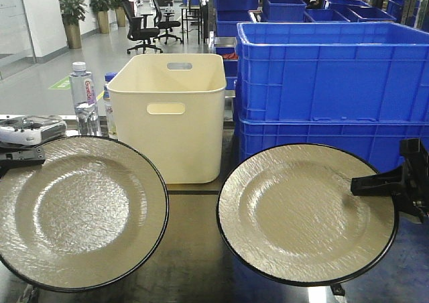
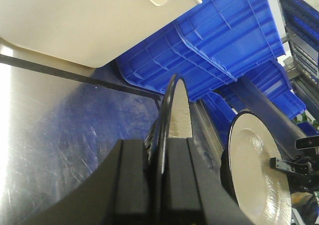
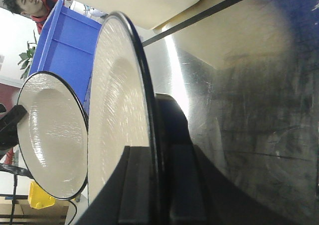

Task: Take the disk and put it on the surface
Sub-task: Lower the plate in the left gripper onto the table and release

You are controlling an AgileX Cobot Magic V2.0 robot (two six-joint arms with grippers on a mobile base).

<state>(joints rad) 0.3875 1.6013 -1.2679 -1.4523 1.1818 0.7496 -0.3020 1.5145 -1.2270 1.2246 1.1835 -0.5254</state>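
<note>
Holding: left tool (image 1: pixel 27 157) clamped on the rim of left disk (image 1: pixel 80 212), above the tabletop (image 1: pixel 191 249), right disk (image 1: pixel 305 212) likewise pinched at its rim by right tool (image 1: pixel 365 184); best lowered level, kept apart, released only once resting flat.

I make out red lettering, apparently "Ganten", on the clear plastic water bottle (image 1: pixel 84 98). It runs down the bottle's white label. I can read nothing else.
</note>
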